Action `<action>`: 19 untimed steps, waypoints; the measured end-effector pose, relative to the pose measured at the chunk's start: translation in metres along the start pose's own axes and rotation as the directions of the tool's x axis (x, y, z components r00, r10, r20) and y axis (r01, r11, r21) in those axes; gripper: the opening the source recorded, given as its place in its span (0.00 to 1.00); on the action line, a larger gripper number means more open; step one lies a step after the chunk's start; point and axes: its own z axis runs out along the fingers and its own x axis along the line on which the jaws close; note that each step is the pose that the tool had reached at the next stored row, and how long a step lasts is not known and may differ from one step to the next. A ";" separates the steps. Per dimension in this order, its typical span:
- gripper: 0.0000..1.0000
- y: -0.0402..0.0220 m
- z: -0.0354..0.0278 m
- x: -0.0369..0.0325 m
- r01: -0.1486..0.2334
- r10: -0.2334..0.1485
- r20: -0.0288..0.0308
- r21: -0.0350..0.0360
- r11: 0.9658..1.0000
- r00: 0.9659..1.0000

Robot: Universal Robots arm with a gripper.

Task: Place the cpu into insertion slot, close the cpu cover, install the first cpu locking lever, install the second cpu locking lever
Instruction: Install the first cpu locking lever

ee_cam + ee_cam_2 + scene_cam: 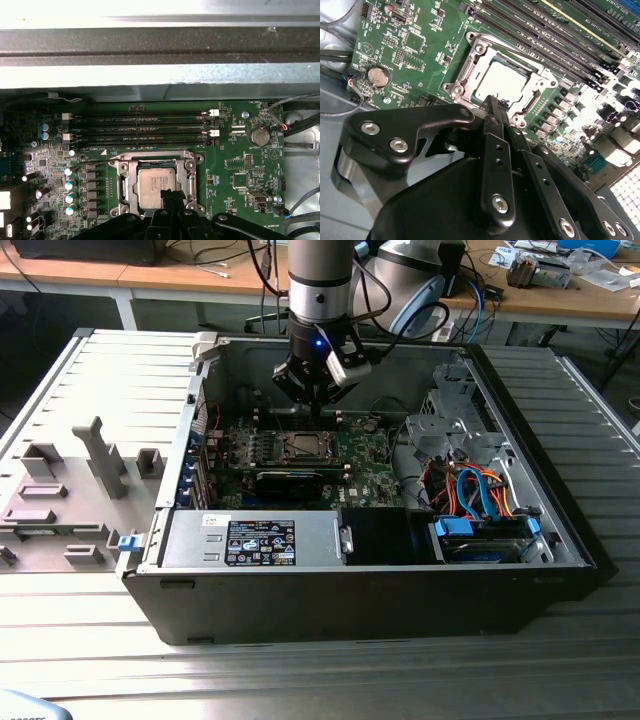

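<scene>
My jaws [492, 107] hang pressed together, holding nothing, just over the near rim of the insertion slot [122, 175]. The cpu [156, 187] lies seated inside it, the cpu cover [536, 89] closed round it. Long memory slots [145, 127] run beside the socket; a coin battery [260, 136] sits well apart

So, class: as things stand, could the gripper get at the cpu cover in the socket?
Probably yes. In both wrist views the gripper sits right at the edge of the cpu cover, which lies around the cpu, and nothing stands between them. The case is open on top.
</scene>
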 end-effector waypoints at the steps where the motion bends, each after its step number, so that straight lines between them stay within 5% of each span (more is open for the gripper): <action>1: 0.11 0.0000 0.0000 0.0000 0.001 -0.001 0.000 0.000 1.000 1.000; 19: 0.11 0.0000 0.0000 0.0005 0.026 -0.026 0.000 -0.001 1.000 1.000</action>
